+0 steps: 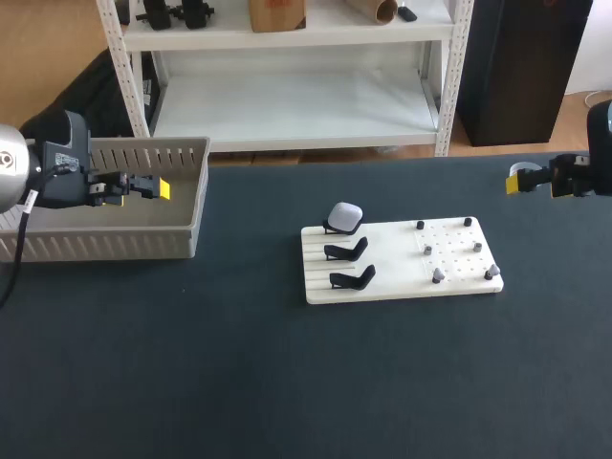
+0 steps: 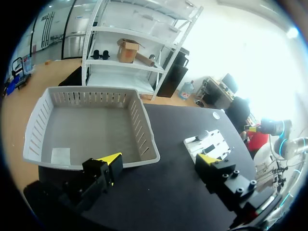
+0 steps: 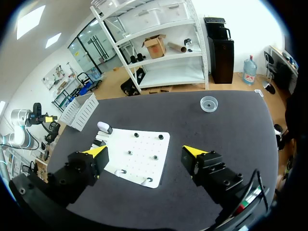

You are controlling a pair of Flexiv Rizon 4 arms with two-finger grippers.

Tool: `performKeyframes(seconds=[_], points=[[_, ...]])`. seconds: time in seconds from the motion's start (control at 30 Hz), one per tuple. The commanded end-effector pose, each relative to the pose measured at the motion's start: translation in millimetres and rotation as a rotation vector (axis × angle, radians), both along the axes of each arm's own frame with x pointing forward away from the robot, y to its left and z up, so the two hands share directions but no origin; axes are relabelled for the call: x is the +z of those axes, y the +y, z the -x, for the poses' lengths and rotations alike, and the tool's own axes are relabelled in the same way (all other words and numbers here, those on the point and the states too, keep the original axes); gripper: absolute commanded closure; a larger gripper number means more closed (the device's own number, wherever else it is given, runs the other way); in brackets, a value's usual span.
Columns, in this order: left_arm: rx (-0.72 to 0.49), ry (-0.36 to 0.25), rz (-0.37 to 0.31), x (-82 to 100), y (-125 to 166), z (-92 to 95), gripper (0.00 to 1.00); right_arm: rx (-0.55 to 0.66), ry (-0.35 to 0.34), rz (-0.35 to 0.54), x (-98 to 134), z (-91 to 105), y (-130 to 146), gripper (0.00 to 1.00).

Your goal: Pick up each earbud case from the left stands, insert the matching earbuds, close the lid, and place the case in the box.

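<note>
White earbud case (image 1: pixel 344 216) rests on the rearmost of three black stands (image 1: pixel 349 251) at the left of the board (image 1: pixel 382 287); the other two stands are bare. Earbuds (image 1: pixel 438 275) (small, hard to make out) occupy the board's right half. Left gripper (image 2: pixel 160 160): near the box (image 2: pixel 38 120), fingers apart, empty. Right gripper (image 3: pixel 144 151): well apart from the board, fingers apart, empty. No case is visible in the box; for this case, every step appears outstanding.
</note>
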State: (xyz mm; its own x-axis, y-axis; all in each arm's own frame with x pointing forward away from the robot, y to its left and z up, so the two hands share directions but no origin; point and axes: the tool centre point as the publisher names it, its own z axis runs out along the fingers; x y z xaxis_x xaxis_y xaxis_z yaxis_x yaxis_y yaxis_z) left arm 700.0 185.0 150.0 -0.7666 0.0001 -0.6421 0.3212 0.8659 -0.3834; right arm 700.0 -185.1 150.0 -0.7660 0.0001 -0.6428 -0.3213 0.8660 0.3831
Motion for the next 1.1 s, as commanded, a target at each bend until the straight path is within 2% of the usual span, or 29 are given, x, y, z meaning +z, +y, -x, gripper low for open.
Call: performKeyframes(seconds=[0.03,0.3,0.37,0.4,0.43,0.47,0.53,0.6,0.63,0.67,0.7,0.73,0.8,0.83,0.87,1.1], points=[[0.000,0.000,0.000,0.0,0.0,0.0,0.00,0.000,0.000,0.000,0.0,0.0,0.0,0.00],[0.000,0.000,0.000,0.0,0.0,0.0,0.00,0.000,0.000,0.000,0.0,0.0,0.0,0.00],[-0.119,-0.119,0.061,10.8,-3.1,1.6,0.00,0.000,0.000,0.000,0.0,0.0,0.0,0.00],[-0.177,-0.161,0.048,13.4,-3.0,2.0,0.00,0.000,0.000,0.000,0.0,0.0,0.0,0.00],[-0.219,-0.246,0.030,16.6,-0.2,1.8,0.00,0.000,0.000,0.000,0.0,0.0,0.0,0.00],[-0.284,-0.277,0.037,18.9,2.7,1.1,0.00,0.000,0.000,0.000,0.0,0.0,0.0,0.00],[-0.351,-0.339,-0.032,23.4,6.4,-0.9,0.00,0.000,0.000,0.000,0.0,0.0,0.0,0.00],[-0.469,-0.395,-0.002,28.6,7.5,1.3,0.00,0.000,0.000,0.000,0.0,0.0,0.0,0.00],[-0.586,-0.462,0.032,33.5,7.1,6.6,0.00,0.000,0.000,0.000,0.0,0.0,0.0,0.00],[-0.638,-0.488,0.048,35.7,6.8,9.1,0.00,0.000,0.000,0.000,0.0,0.0,0.0,0.00],[-0.766,-0.546,0.105,40.5,6.4,13.6,0.00,0.000,0.000,0.000,0.0,0.0,0.0,0.00],[-0.890,-0.598,0.134,44.2,5.8,18.4,0.00,0.000,0.000,0.000,0.0,0.0,0.0,0.00],[-1.143,-0.664,0.108,51.8,-0.8,27.8,0.00,0.000,0.000,0.000,0.0,0.0,0.0,0.00],[-1.249,-0.682,0.087,54.7,-5.6,33.4,0.00,0.000,0.000,0.000,0.0,0.0,0.0,0.00],[-1.291,-0.703,0.080,57.6,-9.9,33.6,0.00,0.000,0.000,0.000,0.0,0.0,0.0,0.00],[-1.291,-0.703,0.080,57.6,-9.9,33.6,0.00,0.000,0.000,0.000,0.0,0.0,0.0,0.00]])
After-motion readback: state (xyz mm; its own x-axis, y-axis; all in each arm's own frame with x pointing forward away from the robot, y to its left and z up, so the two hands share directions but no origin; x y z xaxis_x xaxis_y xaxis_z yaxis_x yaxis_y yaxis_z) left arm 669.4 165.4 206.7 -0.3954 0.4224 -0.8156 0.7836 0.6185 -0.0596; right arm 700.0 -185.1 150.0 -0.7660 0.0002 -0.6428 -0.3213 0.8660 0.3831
